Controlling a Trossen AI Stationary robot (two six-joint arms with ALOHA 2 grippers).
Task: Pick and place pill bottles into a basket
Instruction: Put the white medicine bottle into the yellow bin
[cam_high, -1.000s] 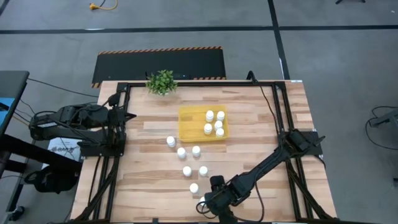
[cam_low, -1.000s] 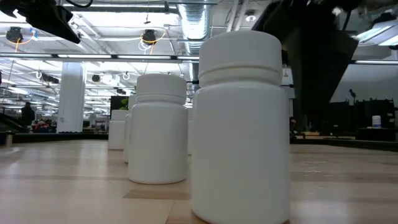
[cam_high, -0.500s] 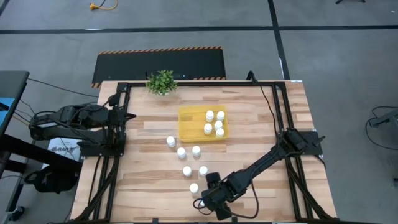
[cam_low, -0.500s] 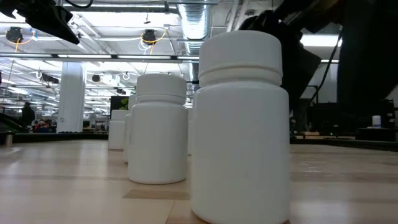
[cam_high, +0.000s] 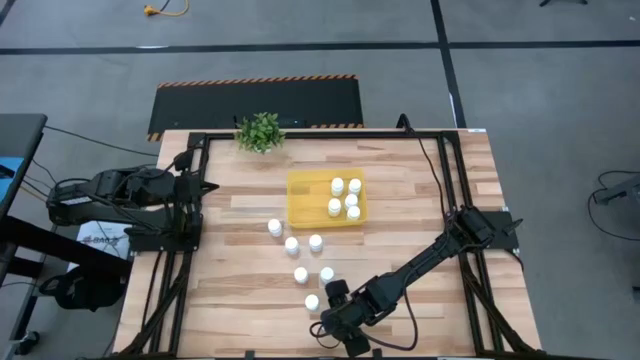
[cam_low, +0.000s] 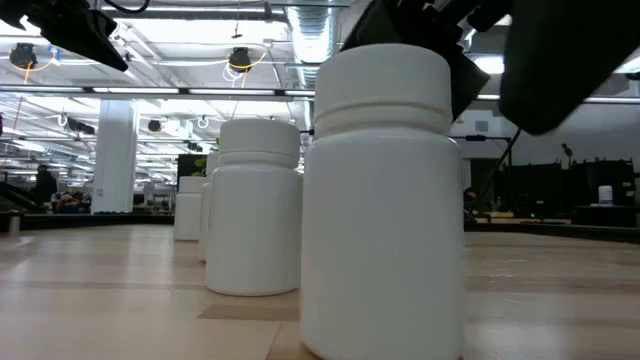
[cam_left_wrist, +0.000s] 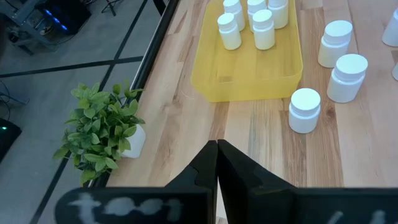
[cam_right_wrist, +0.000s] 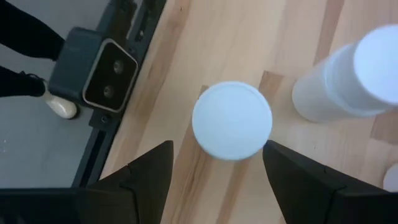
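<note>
Wooden tabletop (cam_high: 420, 200), seen from above: my right claw (cam_right_wrist: 214, 165) hangs wide open and empty over the nearest pill bottle (cam_right_wrist: 232, 120), one finger (cam_right_wrist: 140, 174) on each side of its cap. If I descend off-centre, a finger could knock the bottle over or into its neighbour (cam_right_wrist: 348, 78) just beside it. Each bottle is a small white cylinder with a round cap. Five stand in the yellow basket (cam_high: 305, 200); seven wait on the table. My left claw (cam_left_wrist: 217, 163) rests shut, well apart.
</note>
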